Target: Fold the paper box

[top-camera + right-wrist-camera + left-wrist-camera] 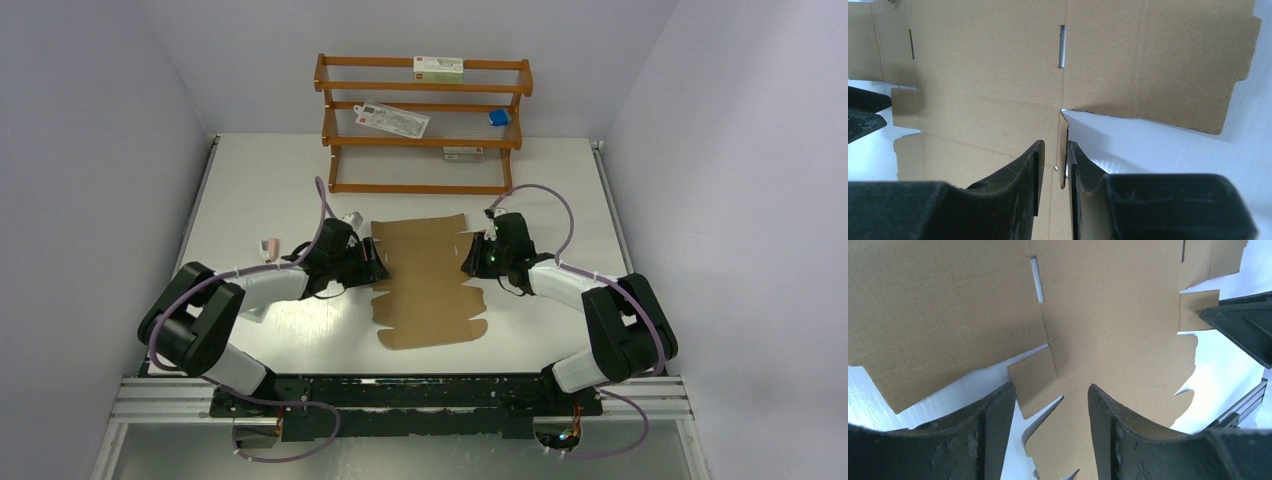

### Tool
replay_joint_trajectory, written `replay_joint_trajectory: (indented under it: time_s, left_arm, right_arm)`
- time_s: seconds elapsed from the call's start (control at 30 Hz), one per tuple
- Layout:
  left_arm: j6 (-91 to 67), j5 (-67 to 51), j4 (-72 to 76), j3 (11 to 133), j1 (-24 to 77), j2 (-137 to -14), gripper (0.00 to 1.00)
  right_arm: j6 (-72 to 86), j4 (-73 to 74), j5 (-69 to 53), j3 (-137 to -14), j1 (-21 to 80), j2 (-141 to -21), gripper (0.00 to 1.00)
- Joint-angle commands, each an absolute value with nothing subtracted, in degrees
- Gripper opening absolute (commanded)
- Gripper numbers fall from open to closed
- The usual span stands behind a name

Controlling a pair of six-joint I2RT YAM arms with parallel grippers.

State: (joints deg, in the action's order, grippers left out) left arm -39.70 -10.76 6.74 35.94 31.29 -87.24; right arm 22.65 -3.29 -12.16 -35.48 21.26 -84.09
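Progress: barely begun; the paper box is a flat sheet with all its folds left to do.
Place: on the table, on the arms' side of the wooden rack.
Material: plain matte brown cardboard, creased, slotted, with jagged-cut tabs.
Left gripper: jaws wide open astride a side tab, holding nothing.
Right gripper: jaws nearly closed, closing around an upturned tab.

Matt brown cardboard paper box

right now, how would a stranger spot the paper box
On the white table, in front of the wooden rack, the paper box lies unfolded. It is a plain brown die-cut cardboard sheet, unlike the white printed cartons on the rack.
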Motion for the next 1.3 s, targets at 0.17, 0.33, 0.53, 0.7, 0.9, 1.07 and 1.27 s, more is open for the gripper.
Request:
replay_joint_trajectory:
  time_s: [0.17,0.33,0.53,0.7,0.9,1.07,1.27]
  left_arm:
    - [-39.97,-12.33,5.36,37.01,31.57,-84.4,0.56]
    - [-40.4,-12.66,5.74,37.24,32.37,-85.3,0.53]
    - [-41.28,-11.78,5.62,38.41,34.1,-85.06,0.5]
    - [-41.65,-10.75,4.68,39.48,35.04,-84.6,0.48]
    - [-42.09,-10.24,4.29,40.69,35.97,-85.19,0.46]
    - [-42.22,-9.82,3.87,42.0,37.35,-86.7,0.46]
    - [-40.96,-6.67,1.06,45.04,39.82,-88.74,0.46]
  right_arm:
    - [22.25,-1.93,-8.23,-37.46,23.49,-82.6,0.27]
    - [22.08,-1.32,-6.26,-37.89,24.45,-82.69,0.26]
    - [22.33,-1.34,-5.12,-37.92,25.45,-83.06,0.26]
    - [22.28,-1.08,-4.36,-38.23,26.07,-83.21,0.26]
    - [22.32,-0.79,-2.73,-38.49,26.72,-83.48,0.25]
    - [22.33,-0.44,-1.75,-38.69,27.15,-83.94,0.25]
    - [22.33,-0.18,-0.82,-38.76,27.64,-83.98,0.25]
